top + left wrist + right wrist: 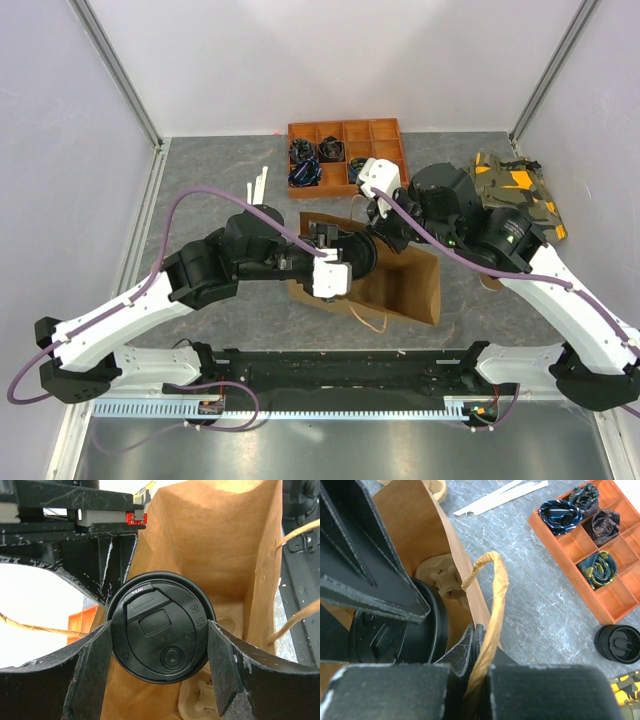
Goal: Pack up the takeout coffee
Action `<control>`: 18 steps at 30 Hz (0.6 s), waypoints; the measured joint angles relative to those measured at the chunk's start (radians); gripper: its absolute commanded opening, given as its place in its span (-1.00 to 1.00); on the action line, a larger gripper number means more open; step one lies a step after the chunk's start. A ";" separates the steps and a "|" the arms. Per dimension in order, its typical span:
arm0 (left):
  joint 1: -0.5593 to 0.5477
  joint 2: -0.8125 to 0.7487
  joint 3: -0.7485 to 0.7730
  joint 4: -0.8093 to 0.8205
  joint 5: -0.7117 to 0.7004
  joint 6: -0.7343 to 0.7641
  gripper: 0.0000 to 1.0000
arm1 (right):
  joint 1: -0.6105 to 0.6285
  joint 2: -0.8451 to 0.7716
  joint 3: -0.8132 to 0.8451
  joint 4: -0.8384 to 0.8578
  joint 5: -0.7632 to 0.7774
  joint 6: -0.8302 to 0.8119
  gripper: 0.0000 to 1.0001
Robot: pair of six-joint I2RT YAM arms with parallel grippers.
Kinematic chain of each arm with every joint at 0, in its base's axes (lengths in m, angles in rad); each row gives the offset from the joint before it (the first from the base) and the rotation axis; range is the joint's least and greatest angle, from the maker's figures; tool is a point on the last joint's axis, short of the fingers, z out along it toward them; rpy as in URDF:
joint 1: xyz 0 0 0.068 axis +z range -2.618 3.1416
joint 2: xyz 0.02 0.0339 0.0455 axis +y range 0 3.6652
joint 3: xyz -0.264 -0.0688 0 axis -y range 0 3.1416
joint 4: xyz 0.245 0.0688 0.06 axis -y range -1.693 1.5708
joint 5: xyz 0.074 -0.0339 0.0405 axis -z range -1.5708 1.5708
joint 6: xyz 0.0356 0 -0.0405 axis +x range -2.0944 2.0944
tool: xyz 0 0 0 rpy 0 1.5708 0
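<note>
The takeout coffee (162, 632) sits at the paper bag (210, 540) mouth, mid-worktop.
The left gripper (159, 626) clasps its lid; the right gripper (477, 680) is clamped tight on the bag's rim.

A: What is standing on the table (200, 180)?
B: A brown bag (400, 285) is standing upright, its twine handle (492, 605) arching up. A pulp carrier (437, 575) is sitting inside.
A: And behind?
B: An orange tray (384, 134) is holding rolled ties (561, 514). White sticks (258, 185) are lying left of it, a black lid (619, 644) standing near it, camouflage cloth (515, 190) sitting right.
</note>
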 measured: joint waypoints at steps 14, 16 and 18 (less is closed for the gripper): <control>-0.011 0.039 0.000 -0.045 -0.033 0.057 -0.13 | 0.098 0.017 0.000 0.009 0.187 0.045 -1.00; -0.011 0.041 -0.003 -0.043 -0.029 0.061 -0.13 | 0.111 0.017 0.000 0.013 0.209 0.045 -1.00; -0.012 0.041 -0.016 -0.037 -0.021 0.066 -0.14 | 0.119 0.017 0.000 0.016 0.223 0.046 -1.00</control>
